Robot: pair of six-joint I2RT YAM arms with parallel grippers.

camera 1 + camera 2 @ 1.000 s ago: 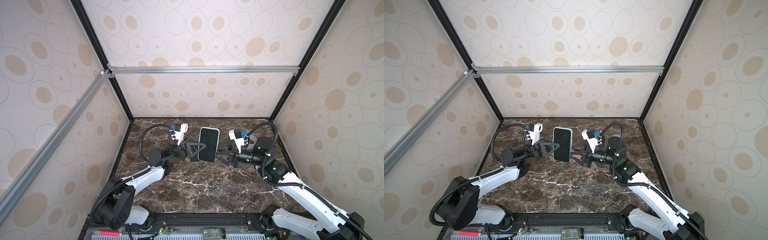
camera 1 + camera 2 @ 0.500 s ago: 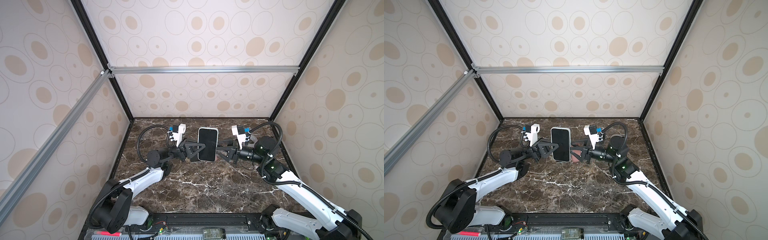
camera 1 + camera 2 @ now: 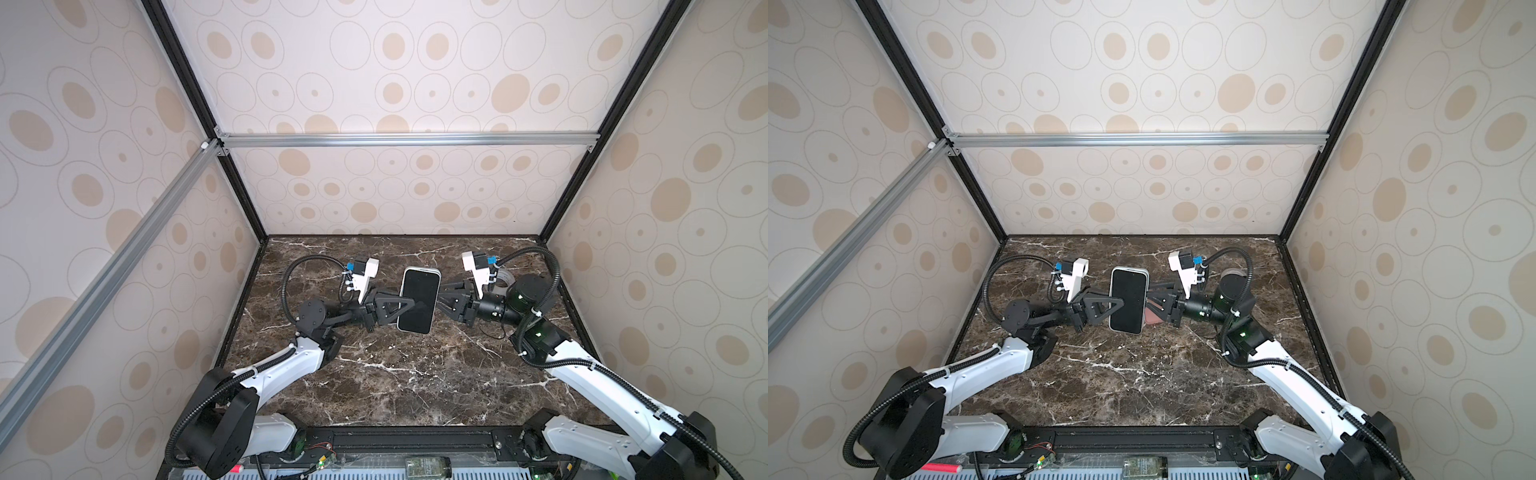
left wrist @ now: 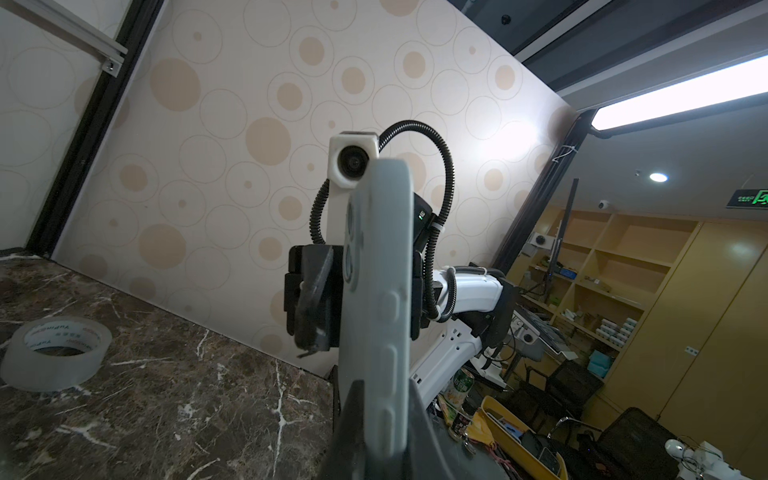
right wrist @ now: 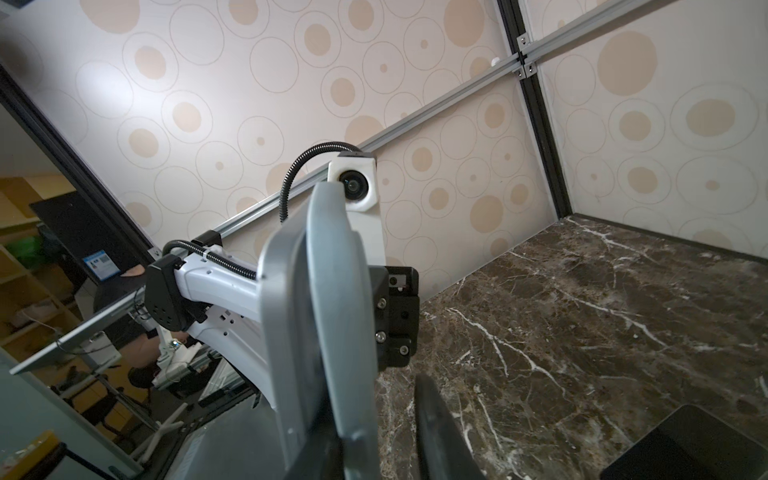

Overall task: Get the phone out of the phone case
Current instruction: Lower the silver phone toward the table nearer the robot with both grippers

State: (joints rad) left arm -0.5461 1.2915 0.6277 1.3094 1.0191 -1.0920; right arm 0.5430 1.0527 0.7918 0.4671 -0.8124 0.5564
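Marble table (image 3: 395,374): dark brown stone with white veins, in the lower middle of both top views. The task's thing does not rest on it.
Left gripper (image 3: 409,306): comes in from the left of the frame. Its fingers are closed tight on the left long edge of the phone, and one black triangular finger lies over the screen.
Phone (image 3: 417,300): held in the air at the middle of both top views, between the two grippers, with the black screen turned up toward the camera.
Phone case (image 4: 376,291): grey, around the phone. The left wrist view shows it edge-on, with side buttons and lens holes. By my judgement the phone is partly out of it at the right long edge.
Long axis: runs from lower to upper in the frame, the upper end leaning a little to the right. Both grippers meet it crosswise.
Right gripper (image 3: 441,301): comes in from the right of the frame, and its jaws stand on both sides of the right long edge. In the right wrist view one finger (image 5: 440,428) shows a gap to the case back. The other finger is hidden, so I cannot tell if it grips.
Back wall (image 3: 395,195): beyond the phone's upper end, well apart.
Nearer arm: both are at the phone, but only the left one surely holds it.
Coming move, as I judge: the right fingers close on the right rim and pull the case sideways, across the short axis, while the left gripper opens.
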